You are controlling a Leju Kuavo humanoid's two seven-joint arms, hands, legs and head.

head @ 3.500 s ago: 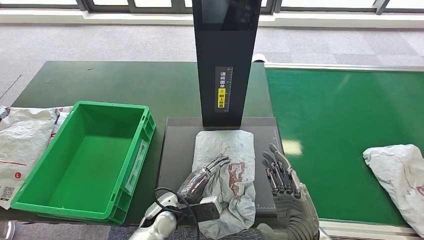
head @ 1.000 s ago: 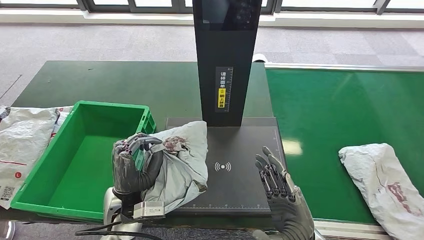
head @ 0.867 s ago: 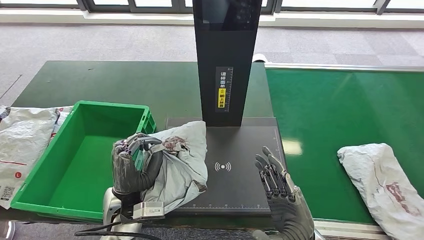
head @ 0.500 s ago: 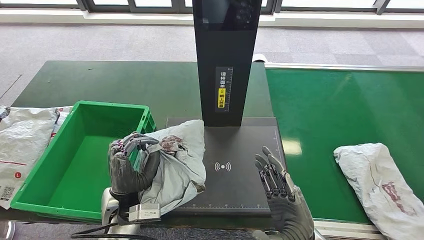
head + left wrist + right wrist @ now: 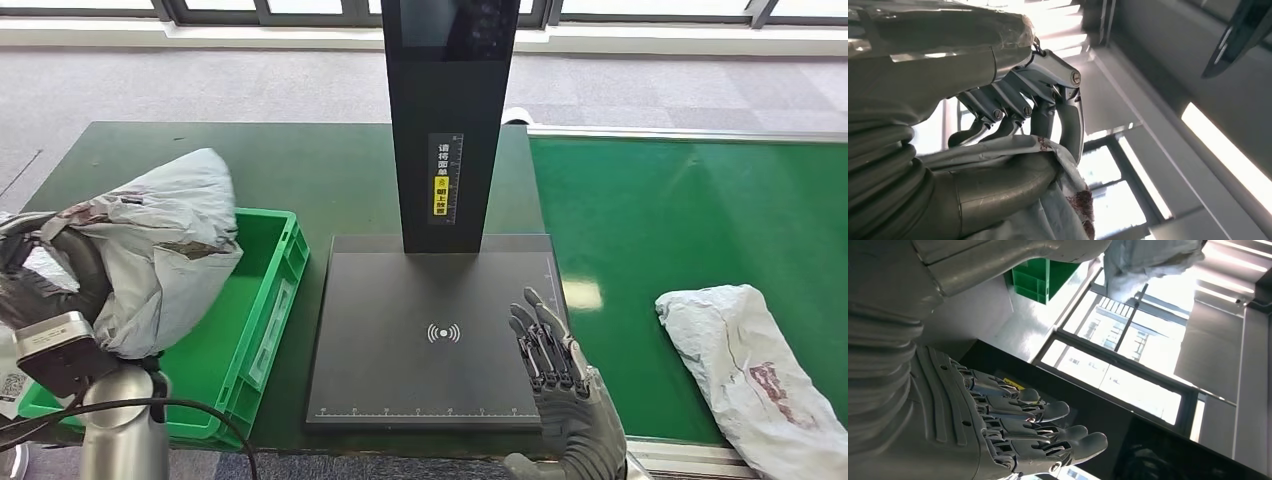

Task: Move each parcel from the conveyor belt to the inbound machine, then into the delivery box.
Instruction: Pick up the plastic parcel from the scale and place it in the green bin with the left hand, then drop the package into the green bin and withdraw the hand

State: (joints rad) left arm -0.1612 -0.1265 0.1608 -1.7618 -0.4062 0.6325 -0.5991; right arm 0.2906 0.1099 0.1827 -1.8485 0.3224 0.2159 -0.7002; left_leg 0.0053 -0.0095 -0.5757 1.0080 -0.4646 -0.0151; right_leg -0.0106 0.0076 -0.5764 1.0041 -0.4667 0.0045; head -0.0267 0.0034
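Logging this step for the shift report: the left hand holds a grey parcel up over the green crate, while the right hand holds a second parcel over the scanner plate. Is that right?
Not quite. The right hand holds nothing; it hovers open at the scanner plate. The second parcel lies on the conveyor belt. The head view shows this. The left hand does hold a grey parcel over the green crate.

Crinkled glossy plastic parcel (image 5: 160, 250)

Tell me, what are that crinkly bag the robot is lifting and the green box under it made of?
The parcel in the left hand looks like thin grey plastic film: it creases, sags and shines softly, though the look leaves coated paper open. The delivery box looks like rigid moulded plastic, uniformly green, with ribbed walls and a slight gloss.
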